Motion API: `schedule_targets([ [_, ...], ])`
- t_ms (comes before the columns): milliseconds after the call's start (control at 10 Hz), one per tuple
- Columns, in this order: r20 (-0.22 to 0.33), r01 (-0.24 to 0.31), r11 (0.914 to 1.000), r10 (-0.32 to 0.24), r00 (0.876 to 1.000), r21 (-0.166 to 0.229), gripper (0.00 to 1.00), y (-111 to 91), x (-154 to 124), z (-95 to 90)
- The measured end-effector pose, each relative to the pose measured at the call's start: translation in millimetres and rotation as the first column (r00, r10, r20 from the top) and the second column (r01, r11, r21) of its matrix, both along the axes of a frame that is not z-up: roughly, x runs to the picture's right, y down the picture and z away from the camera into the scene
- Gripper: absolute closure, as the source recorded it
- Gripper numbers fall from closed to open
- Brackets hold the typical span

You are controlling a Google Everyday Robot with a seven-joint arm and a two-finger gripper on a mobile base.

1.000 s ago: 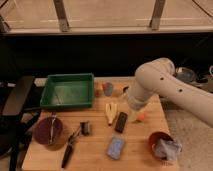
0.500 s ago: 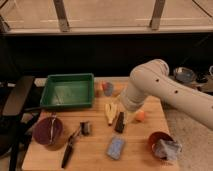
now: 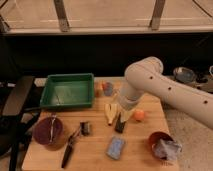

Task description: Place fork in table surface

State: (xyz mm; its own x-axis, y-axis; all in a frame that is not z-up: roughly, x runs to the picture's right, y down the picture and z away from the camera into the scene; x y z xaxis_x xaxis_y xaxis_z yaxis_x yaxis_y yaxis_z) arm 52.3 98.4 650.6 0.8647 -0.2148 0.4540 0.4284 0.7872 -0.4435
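End effector (image 3: 120, 119) high over bench (image 3: 95, 152), grip state: can't tell tbh. Fork (image 3: 52, 131) in red bowl (image 3: 39, 134), well apart from it.

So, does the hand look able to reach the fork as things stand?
Probably yes. The hand hangs high over the table surface; the fork seems to rest in the dark red bowl at left, uncovered, nothing tall between them.

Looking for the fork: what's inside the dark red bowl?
A thin silvery fork stands in the dark red bowl; its lower end and the bowl's bottom can't be made out. The claw hangs over the table surface, away from the bowl.
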Motion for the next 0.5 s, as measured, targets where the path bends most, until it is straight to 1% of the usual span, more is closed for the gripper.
schedule_targets([
  [100,0.027,0.022,0.9997,-0.022,0.999,-0.003,0.35,-2,-17,3.7],
  [300,0.096,0.079,0.9968,-0.078,0.992,-0.009,0.35,-6,-67,13.7],
  [400,0.125,0.106,0.9943,-0.104,0.987,-0.011,0.35,-6,-89,18.9],
  [500,0.163,0.144,0.9895,-0.141,0.976,-0.005,0.35,-6,-121,26.3],
])
